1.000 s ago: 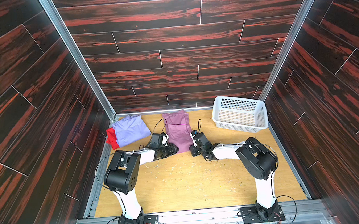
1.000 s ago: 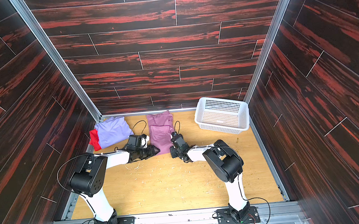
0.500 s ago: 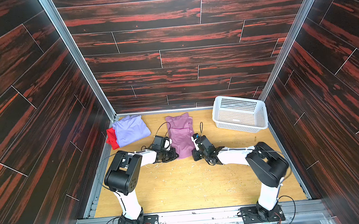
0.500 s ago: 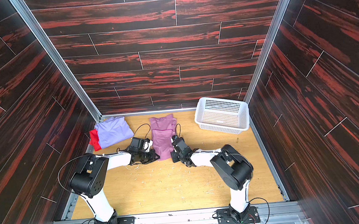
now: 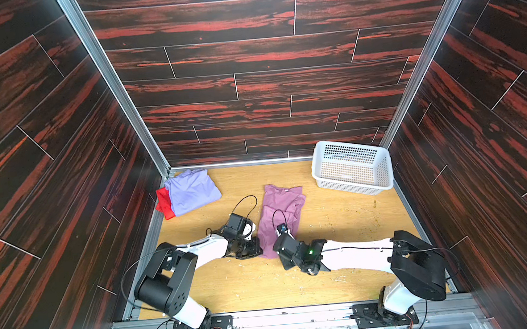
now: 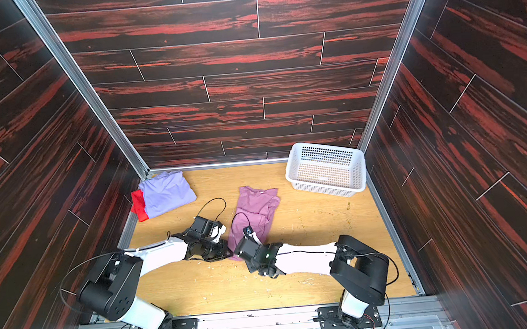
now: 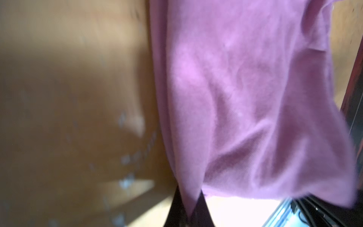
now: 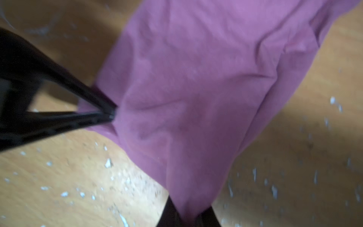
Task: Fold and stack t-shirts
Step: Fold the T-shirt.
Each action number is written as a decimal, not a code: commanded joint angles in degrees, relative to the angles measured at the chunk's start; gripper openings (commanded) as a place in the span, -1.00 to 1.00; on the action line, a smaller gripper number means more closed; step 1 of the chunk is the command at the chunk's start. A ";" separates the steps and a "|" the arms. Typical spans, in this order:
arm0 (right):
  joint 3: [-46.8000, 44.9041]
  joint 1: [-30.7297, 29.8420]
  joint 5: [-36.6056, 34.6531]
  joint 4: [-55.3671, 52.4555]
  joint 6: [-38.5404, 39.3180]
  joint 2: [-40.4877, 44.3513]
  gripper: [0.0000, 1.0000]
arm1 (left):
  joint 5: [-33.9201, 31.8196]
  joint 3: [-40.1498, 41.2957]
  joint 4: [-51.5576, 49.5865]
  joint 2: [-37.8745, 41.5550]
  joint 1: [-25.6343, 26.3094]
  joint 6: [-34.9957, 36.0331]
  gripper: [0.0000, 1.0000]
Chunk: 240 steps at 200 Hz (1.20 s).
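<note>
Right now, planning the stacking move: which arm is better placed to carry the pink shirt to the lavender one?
Probably left. The left tool and right tool both pinch the pink shirt, but the lavender shirt lies in the far left corner, nearer the left tool.

Left arm (image 5: 204,250), right arm (image 5: 356,256): white links, black joints, looped black cables (image 5: 245,196). Left gripper (image 7: 191,208), right gripper (image 8: 189,218) black. Green LED (image 5: 310,251) behind right gripper.

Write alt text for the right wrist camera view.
A pink-mauve t-shirt fills the middle of a blurred picture, over a wooden table flecked with white. The right hand, nearest the camera, is shut on one edge of the cloth. The left hand, closed to a dark tip, pinches another edge.
</note>
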<state>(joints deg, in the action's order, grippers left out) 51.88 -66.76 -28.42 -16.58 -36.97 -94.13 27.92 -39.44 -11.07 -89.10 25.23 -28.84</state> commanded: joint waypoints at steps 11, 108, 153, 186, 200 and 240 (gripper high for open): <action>0.13 -3.46 -6.19 -9.26 -9.34 -0.79 -0.75 | -2.10 0.78 -4.25 5.66 -0.02 -0.22 -1.00; 6.33 -4.91 -19.64 -17.51 -16.28 2.28 -0.69 | -6.28 -6.32 -8.15 14.71 0.08 -1.06 -1.00; 10.91 -3.59 -29.89 -19.72 -15.35 3.78 -0.93 | -10.57 -9.80 -6.47 14.63 0.03 -0.30 -1.00; 11.20 0.33 -31.31 -14.88 -9.27 6.37 -1.00 | -11.65 -12.18 -4.82 13.37 0.08 0.13 -1.00; 10.35 2.81 -30.78 -10.88 -5.47 7.14 -1.00 | -12.76 -13.16 -4.08 12.65 0.03 0.72 -1.00; 9.01 12.51 -22.82 0.79 5.95 7.86 -1.00 | -16.80 -17.57 -0.78 9.12 -0.09 2.47 -1.00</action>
<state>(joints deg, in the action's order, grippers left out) 62.43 -59.70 -51.46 -19.84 -39.88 -87.79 18.96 -54.30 -13.28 -78.00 26.41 -28.49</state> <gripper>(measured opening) 0.095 0.067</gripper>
